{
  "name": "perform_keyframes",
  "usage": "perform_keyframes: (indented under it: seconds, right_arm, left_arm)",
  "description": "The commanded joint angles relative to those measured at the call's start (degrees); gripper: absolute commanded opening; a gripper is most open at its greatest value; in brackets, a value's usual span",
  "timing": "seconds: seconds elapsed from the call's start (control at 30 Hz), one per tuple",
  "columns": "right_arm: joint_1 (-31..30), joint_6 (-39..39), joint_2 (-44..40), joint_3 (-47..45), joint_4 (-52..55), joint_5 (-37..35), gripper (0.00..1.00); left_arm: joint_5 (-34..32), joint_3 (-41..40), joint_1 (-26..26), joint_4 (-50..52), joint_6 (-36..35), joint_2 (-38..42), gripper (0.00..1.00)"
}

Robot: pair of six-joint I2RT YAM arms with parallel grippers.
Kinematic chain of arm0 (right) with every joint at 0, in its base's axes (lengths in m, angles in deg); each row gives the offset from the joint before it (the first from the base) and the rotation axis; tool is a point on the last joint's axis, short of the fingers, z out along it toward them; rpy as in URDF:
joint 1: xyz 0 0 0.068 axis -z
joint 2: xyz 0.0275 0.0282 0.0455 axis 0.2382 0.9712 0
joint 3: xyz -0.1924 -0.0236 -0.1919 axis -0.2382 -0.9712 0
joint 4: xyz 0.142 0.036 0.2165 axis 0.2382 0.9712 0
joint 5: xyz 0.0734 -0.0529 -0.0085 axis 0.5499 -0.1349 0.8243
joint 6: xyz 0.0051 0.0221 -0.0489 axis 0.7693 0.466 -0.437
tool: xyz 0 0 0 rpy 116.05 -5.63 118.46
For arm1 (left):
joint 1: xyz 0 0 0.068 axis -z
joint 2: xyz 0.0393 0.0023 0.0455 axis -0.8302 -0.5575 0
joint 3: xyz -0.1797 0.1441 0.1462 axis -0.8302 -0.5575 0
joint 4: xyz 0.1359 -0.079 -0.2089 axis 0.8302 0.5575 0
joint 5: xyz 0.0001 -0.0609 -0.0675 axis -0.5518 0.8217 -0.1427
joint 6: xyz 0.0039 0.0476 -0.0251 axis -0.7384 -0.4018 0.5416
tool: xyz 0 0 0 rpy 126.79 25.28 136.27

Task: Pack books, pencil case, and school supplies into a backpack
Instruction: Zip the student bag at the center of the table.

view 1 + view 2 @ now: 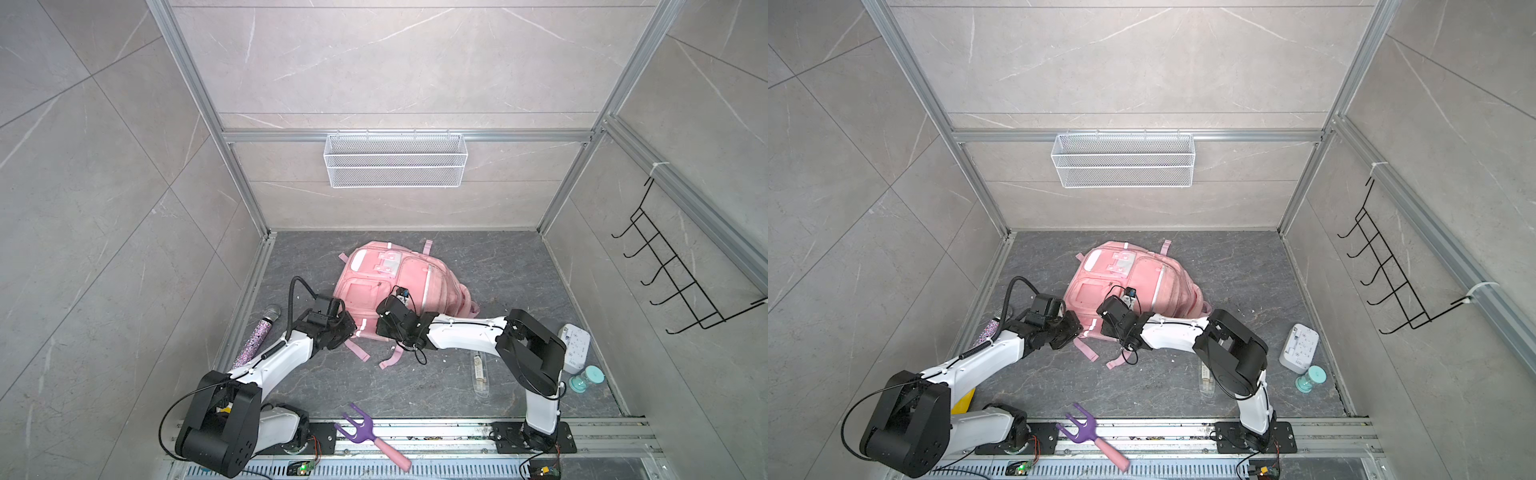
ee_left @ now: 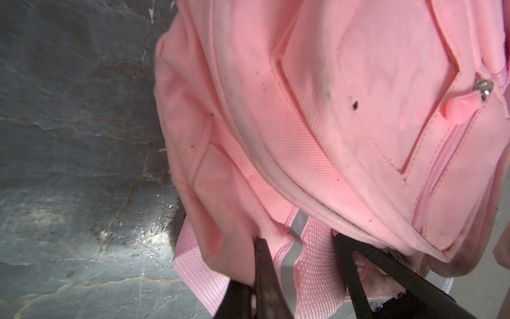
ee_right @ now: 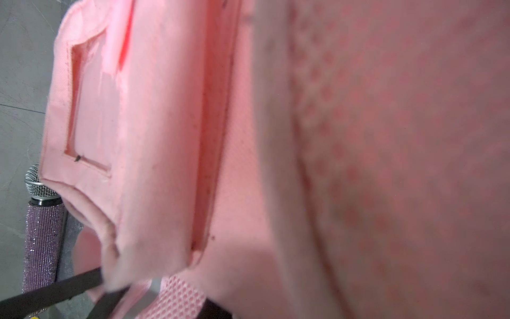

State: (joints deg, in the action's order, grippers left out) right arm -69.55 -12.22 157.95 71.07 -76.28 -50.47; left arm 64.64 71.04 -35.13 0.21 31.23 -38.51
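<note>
Fork (image 1: 360,426) lies closest, at 6 o'clock. Your left claw (image 2: 298,238) is clenched on the backpack (image 1: 401,276) at its 7 o'clock corner. Your right claw (image 3: 110,283) sits against the backpack; you cannot tell its grip. Backpack lies mid worktop (image 1: 415,395), packet (image 1: 480,372) at its 5 o'clock.

Top views, pair: mounted high on the robot's side, angled steeply down and forward over the dark grey marbled floor (image 1: 415,386) to the rear wall. Distant. Both cover the whole enclosure.
Left wrist view: close above the pale pink fabric backpack (image 2: 331,110) and the adjoining floor.
Right wrist view: nearly against the backpack, blurred, probably facing across it toward the purple rhinestone-covered microphone (image 3: 41,234), which also appears in both top views.
</note>
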Motion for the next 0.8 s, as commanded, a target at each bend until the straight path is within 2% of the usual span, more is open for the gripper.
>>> perform_keyframes:
  seconds: [0.0, 0.13, 0.2, 0.27, 0.57, 0.77]
  right_arm:
    - [0.6, -0.5, -1.8, -0.9, -1.6, -1.8, 0.16]
    - [0.6, -1.0, -1.5, -1.0, -1.8, -1.9, 0.16]
    - [0.6, -2.1, -0.7, -0.1, -1.7, -1.6, 0.20]
    - [0.7, -2.9, 0.1, 0.8, -1.1, -1.4, 0.21]
    - [0.6, -4.6, -1.1, -1.1, -2.1, -3.3, 0.14]
    - [0.5, -6.4, -1.4, -0.9, -1.6, -1.5, 0.08]
  left_arm:
    - [2.3, 0.0, 0.4, 0.6, -0.4, 0.3, 0.00]
    - [2.3, 0.2, 0.4, 0.6, -0.4, -0.2, 0.00]
    - [2.2, 0.5, 0.3, 0.8, -0.4, -0.2, 0.00]
    - [1.7, 0.7, 0.3, 1.3, -0.5, -0.4, 0.00]
    - [1.3, 0.9, 0.3, 0.5, -0.5, -1.5, 0.00]
    - [-0.1, 1.7, 0.1, 1.3, -2.0, -2.1, 0.00]
